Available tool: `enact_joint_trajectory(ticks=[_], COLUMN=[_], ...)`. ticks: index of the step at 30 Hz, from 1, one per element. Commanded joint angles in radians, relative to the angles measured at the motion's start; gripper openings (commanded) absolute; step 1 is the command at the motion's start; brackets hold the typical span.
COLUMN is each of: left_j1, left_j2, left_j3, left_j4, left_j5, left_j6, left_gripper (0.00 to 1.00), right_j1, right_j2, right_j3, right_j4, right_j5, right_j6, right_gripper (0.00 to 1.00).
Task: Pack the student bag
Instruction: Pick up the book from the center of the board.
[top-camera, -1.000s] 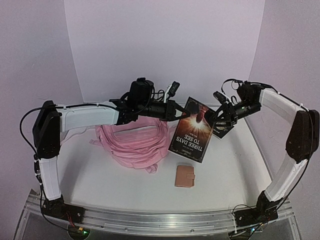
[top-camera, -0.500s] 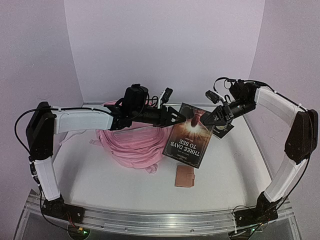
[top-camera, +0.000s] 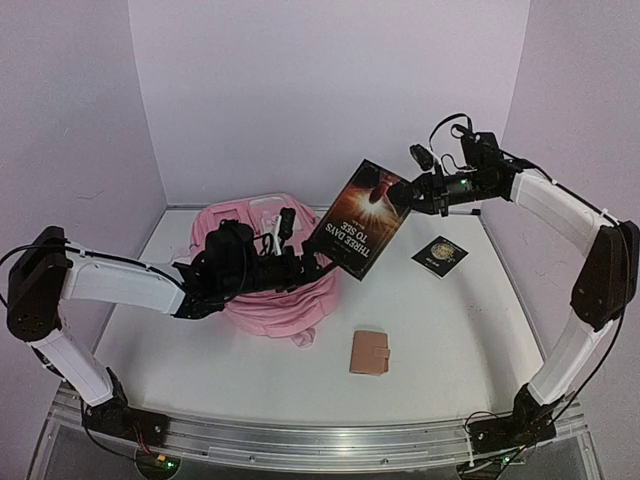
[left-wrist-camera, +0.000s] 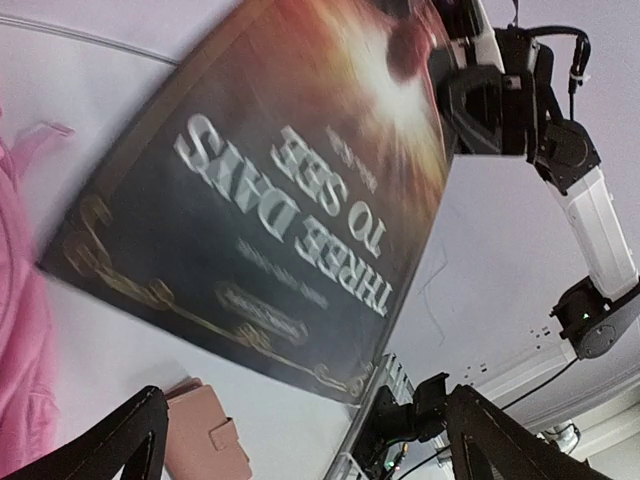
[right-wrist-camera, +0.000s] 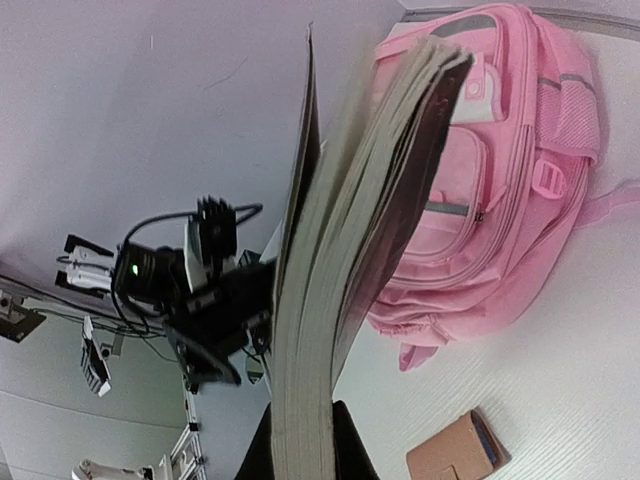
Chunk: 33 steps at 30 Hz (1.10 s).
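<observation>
so the book (top-camera: 358, 220) is now lifted, clamped by the right gripper (top-camera: 402, 192) alone; left gripper (top-camera: 303, 266) is released, spread open, dropped to the bag (top-camera: 285, 305), probably so it gets opened

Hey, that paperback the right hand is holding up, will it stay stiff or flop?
Probably floppy: on the paperback, cover and pages splay apart away from the right hand. Pinched at one edge only, it may sag or swing. It seems light: one hand holds it aloft.
</observation>
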<state>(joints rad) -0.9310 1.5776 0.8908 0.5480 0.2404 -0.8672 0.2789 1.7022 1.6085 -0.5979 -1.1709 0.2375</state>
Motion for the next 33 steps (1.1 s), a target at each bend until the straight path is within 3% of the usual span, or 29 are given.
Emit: enact_joint_trajectory(ticks=[1,9,18,31,33], left_j1=[-0.052,-0.057,-0.056,-0.055,-0.055], left_j2=[0.064,0.108,0.061,-0.001,-0.016], left_j3=[-0.022,-0.019,-0.122,-0.228,-0.246], left_j4=[0.287,0.42,0.584,0.721,0.724], left_j5=[-0.029,-0.032,-0.126,-0.207,-0.225], left_j6=[-0.054,-0.065,-0.066,-0.053,-0.056], left_gripper=[0.98,0.95,0.71,0.09,0.01], right_j1=[0.036,0.08,0.115,0.177,0.176], right_j2=[-0.012,-0.027,-0.049,-0.008,0.017], right_j3=[0.04,0.013,-0.062,-0.147,-0.122], right_j4=[0.317,0.381,0.401,0.44,0.436], right_j5=[-0.009,-0.029,-0.062,-0.055,-0.018], right_j6=[0.253,0.312,0.32,0.328,0.31], right_gripper=[0.0,0.0,0.0,0.01,0.21])
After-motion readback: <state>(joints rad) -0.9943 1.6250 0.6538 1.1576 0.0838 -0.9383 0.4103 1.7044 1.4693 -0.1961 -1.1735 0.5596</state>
